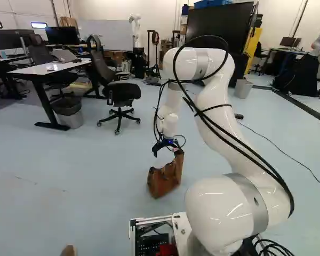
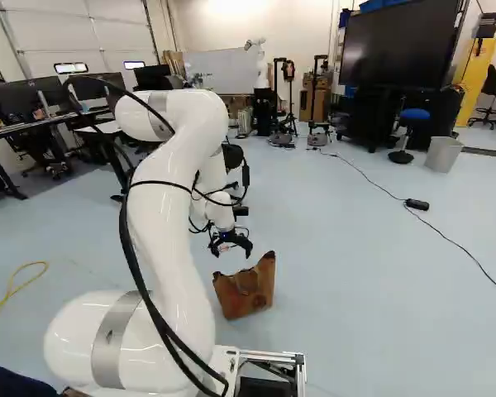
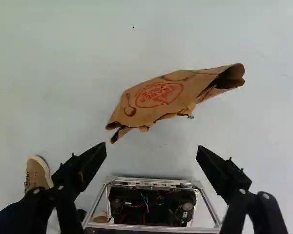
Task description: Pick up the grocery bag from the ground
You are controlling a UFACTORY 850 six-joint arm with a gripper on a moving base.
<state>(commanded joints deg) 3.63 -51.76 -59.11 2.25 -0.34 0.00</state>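
My gripper (image 1: 167, 144) hangs above the floor just behind the top of the brown paper grocery bag (image 1: 165, 176) in the left base view; in the right base view the gripper (image 2: 231, 241) is above and left of the bag (image 2: 246, 288). Seen from the wrist, the bag (image 3: 158, 95) lies ahead of the open gripper (image 3: 152, 148), below it and not between its fingers. The two dark fingers stand wide apart with nothing held. The bag looks crumpled, with red print on one side.
The base's metal frame (image 3: 151, 226) shows beneath the fingers, with a person's shoe (image 3: 37, 173) beside it. A desk (image 1: 53, 68), an office chair (image 1: 120, 93) and a bin (image 1: 69, 111) stand farther off. Another robot (image 2: 262, 78) stands far back. A cable (image 2: 446, 236) crosses the floor.
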